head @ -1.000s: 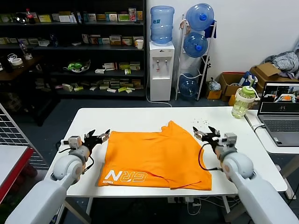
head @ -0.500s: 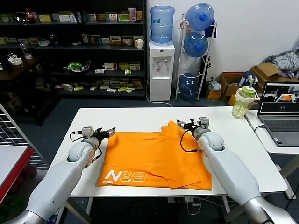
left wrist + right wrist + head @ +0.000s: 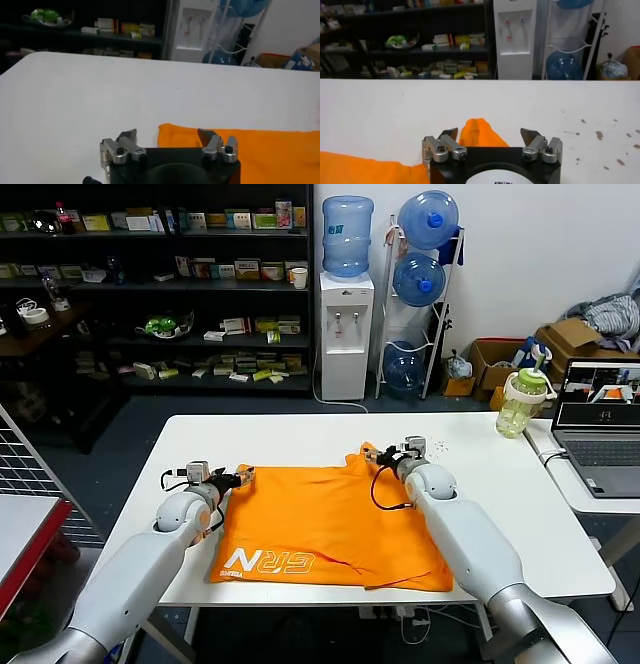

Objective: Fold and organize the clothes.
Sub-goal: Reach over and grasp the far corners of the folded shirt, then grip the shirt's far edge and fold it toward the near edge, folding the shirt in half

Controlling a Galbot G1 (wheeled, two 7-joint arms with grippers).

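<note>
My left gripper [image 3: 243,476] reaches low to the shirt's [image 3: 320,519] far left corner, jaws spread. My right gripper [image 3: 385,454] stretches to the raised far right corner, also spread wide.

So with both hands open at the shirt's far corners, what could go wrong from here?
The left hand straddles the T-shirt's far-left corner, one finger off the cloth, so it may close on only an edge and slip. The right hand faces a raised peak of fabric and could pinch just one thin layer. Uneven grips would probably skew the fold.
</note>
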